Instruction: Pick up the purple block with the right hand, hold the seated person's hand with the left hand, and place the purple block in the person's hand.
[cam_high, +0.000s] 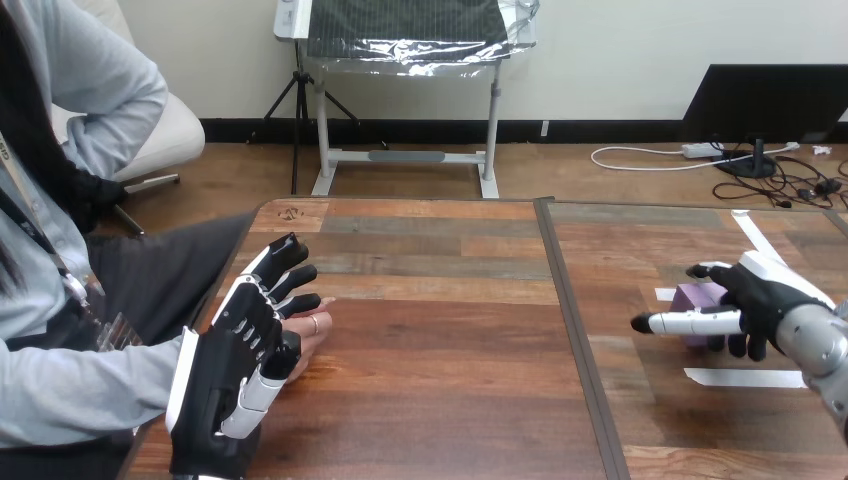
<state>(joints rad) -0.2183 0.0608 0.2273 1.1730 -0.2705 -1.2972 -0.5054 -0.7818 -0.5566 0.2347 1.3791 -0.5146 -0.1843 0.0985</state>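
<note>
Right robot hand (765, 300) is mostly closed, the block (700, 297) on the surface (450, 350) between its fingers (690, 322); close squarely before lifting. Left robot hand (245, 340) lies open over the person's hand (312, 330).

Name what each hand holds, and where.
Right hand is at the purple block, grip unclear; left hand lies open over the person's hand.

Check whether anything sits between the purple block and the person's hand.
No object stands on the table between the purple block and the person's hand. The left hand lies over that hand, covering most of it.
</note>
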